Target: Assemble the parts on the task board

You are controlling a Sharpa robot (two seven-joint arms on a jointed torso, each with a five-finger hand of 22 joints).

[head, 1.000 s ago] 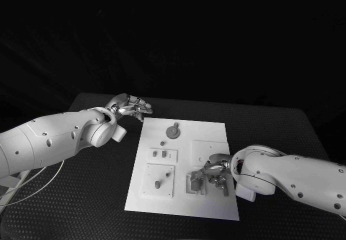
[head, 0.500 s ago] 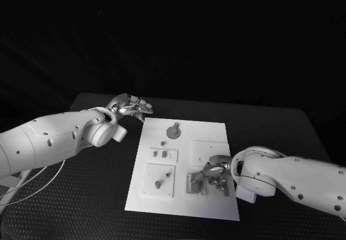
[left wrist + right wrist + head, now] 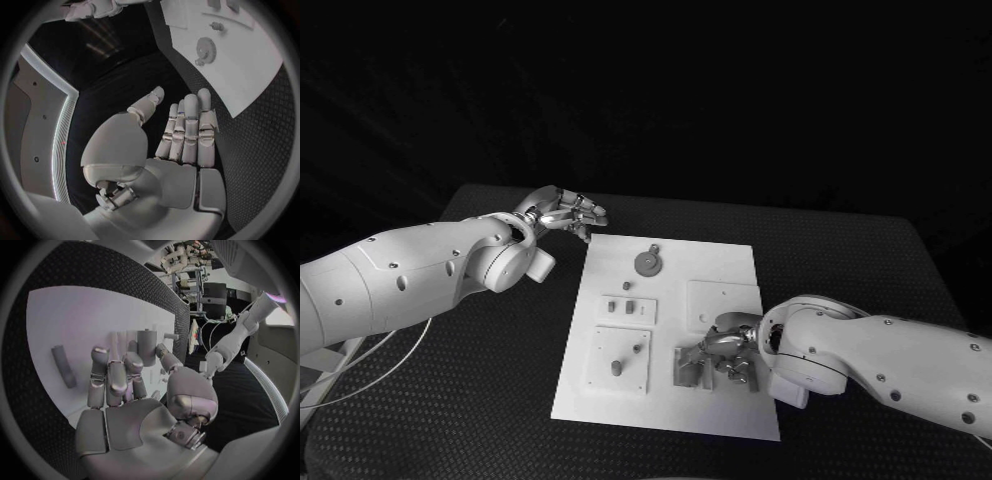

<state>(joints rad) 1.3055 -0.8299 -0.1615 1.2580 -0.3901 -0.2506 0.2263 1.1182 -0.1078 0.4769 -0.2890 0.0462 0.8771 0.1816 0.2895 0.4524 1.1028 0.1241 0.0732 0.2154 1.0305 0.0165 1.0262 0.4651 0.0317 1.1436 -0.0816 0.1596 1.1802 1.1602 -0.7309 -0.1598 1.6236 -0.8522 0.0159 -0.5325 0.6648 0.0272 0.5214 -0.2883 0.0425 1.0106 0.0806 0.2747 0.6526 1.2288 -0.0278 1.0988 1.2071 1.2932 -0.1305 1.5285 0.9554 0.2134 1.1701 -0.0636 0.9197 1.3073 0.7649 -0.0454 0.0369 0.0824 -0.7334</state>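
The white task board (image 3: 718, 268) lies in the middle of the table. On its far part rests a round grey toothed part (image 3: 648, 262), also seen as the toothed part (image 3: 205, 48). My right hand (image 3: 730, 352) hovers low over the board's near right area beside a grey bracket (image 3: 687, 370). There its thumb and a finger close on either side of a grey cylinder (image 3: 147, 346). A short grey peg (image 3: 62, 367) lies flat on the board (image 3: 69, 315). My left hand (image 3: 568, 213) hangs off the board's far left corner, holding nothing, fingers (image 3: 187, 127) straight.
Two small white plates stand on the board's left half: one with little pegs (image 3: 627, 309), one nearer with small grey pieces (image 3: 619, 360). A square recess (image 3: 721, 297) sits right of them. Black matting (image 3: 488, 380) surrounds the board.
My right hand has crept slightly nearer and leftward over the bracket. The left hand has stayed where it was.
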